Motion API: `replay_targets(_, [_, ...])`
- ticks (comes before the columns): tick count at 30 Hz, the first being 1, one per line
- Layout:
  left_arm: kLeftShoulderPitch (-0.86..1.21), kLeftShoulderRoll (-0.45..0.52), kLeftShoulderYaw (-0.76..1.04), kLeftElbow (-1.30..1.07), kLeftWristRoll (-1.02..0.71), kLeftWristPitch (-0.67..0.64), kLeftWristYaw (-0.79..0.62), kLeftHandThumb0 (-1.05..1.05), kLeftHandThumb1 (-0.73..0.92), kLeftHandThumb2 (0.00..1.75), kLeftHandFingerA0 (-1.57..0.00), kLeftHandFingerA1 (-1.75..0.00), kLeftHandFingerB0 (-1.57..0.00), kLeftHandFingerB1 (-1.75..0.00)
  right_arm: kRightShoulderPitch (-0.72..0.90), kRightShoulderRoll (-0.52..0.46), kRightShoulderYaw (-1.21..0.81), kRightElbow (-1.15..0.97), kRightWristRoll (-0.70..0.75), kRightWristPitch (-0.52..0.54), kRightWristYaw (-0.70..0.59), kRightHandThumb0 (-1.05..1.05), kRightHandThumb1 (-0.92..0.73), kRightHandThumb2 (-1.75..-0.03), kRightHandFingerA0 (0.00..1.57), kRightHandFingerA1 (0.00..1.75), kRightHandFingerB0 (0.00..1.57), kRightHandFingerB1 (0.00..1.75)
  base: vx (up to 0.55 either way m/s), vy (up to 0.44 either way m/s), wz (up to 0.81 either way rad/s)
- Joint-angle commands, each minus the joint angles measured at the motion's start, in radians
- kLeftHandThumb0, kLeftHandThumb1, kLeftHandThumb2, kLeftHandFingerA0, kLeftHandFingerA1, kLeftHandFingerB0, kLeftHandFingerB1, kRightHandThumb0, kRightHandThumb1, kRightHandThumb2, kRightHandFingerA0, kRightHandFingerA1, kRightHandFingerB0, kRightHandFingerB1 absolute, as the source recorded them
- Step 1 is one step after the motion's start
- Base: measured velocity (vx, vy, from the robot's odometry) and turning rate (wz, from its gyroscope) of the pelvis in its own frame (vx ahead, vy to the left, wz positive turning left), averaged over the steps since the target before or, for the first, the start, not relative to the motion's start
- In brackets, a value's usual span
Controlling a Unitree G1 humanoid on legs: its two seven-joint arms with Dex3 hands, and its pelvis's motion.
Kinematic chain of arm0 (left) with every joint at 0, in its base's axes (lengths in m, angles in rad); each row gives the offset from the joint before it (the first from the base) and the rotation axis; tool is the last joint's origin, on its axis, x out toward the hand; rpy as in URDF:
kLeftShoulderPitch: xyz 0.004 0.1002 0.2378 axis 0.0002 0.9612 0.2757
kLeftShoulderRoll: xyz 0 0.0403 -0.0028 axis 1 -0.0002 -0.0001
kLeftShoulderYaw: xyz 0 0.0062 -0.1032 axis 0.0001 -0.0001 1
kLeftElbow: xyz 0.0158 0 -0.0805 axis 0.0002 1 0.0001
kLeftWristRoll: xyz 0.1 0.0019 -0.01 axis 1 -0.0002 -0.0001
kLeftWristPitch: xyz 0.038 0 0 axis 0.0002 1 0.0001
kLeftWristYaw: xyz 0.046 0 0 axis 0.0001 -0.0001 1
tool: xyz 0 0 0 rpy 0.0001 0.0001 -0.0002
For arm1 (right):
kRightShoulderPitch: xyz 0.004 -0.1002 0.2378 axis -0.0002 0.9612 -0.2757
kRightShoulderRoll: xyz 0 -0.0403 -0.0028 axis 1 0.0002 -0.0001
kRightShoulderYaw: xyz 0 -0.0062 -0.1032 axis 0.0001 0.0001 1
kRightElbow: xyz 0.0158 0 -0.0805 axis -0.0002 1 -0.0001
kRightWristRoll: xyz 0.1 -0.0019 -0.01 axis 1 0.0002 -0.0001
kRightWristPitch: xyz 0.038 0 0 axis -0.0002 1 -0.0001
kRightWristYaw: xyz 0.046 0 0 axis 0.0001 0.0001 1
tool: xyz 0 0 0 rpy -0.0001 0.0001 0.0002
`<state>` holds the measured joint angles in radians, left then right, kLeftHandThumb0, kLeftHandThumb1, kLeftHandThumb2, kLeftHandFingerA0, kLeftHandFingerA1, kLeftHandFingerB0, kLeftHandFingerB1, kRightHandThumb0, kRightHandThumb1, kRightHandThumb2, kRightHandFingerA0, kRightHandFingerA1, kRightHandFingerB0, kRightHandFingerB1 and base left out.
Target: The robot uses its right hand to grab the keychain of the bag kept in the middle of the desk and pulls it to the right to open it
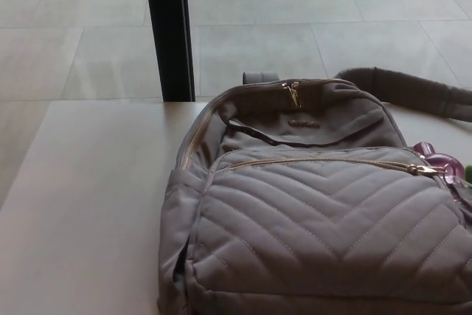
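Observation:
A grey quilted backpack point(317, 219) lies flat on the pale desk point(88, 212), filling the right half of the head view. Its front pocket zipper point(324, 161) runs across in gold, with the slider point(422, 170) at the right end. A pink-purple keychain point(441, 161) hangs off that slider at the bag's right edge. A second gold zipper pull point(293, 92) sits at the top of the bag. Neither of my hands shows anywhere in the picture.
A black vertical post point(168, 31) stands behind the desk's far edge, above the bag's left side. The bag's grey shoulder strap point(413, 92) trails off to the far right. Pale tiled floor point(310, 20) lies beyond the desk.

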<state>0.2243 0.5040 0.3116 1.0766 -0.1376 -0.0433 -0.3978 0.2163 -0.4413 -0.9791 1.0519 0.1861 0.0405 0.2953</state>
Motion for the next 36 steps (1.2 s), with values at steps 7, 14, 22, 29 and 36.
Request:
replay_targets(7, [0.026, 0.003, -0.001, -0.029, -0.009, 0.004, 0.003, -0.7, 0.63, 0.58, -0.65, -0.62, -0.46, -0.51, 0.091, -0.054, 0.28, -0.023, -0.011, -0.058, 0.119, -0.73, -0.51, -0.87, 0.22, 0.6, 0.12, 0.46, 0.0, 0.0, 0.0])
replay_targets(14, [0.029, 0.0, -0.011, -0.024, -0.001, -0.011, -0.002, -0.69, 0.63, 0.58, -0.65, -0.63, -0.47, -0.51, 0.072, -0.089, 0.388, -0.007, -0.008, -0.064, 0.107, -0.68, -0.51, -0.86, 0.3, 0.63, 0.12, 0.46, 0.0, 0.0, 0.0])
replay_targets(22, [0.045, -0.003, -0.005, -0.059, -0.006, 0.005, 0.005, -0.67, 0.64, 0.59, -0.61, -0.62, -0.45, -0.51, 0.09, -0.092, 0.442, -0.016, -0.02, -0.116, 0.091, -0.67, -0.52, -0.87, 0.36, 0.63, 0.13, 0.46, 0.0, 0.0, 0.0])
replay_targets(29, [0.028, -0.003, 0.024, -0.026, -0.035, 0.021, -0.018, -0.64, 0.47, 0.88, -0.54, -0.69, -0.4, -0.6, 0.078, -0.096, 0.457, -0.008, -0.002, -0.114, 0.096, -0.66, -0.52, -0.87, 0.36, 0.64, 0.13, 0.47, 0.0, 0.0, 0.0])
replay_targets(36, [0.003, 0.006, -0.008, -0.011, 0.015, -0.009, 0.014, -0.68, 0.64, 0.59, -0.64, -0.64, -0.48, -0.52, 0.08, -0.092, 0.476, -0.003, -0.01, -0.139, 0.087, -0.67, -0.52, -0.89, 0.39, 0.65, 0.13, 0.47, 0.0, 0.0, 0.0])
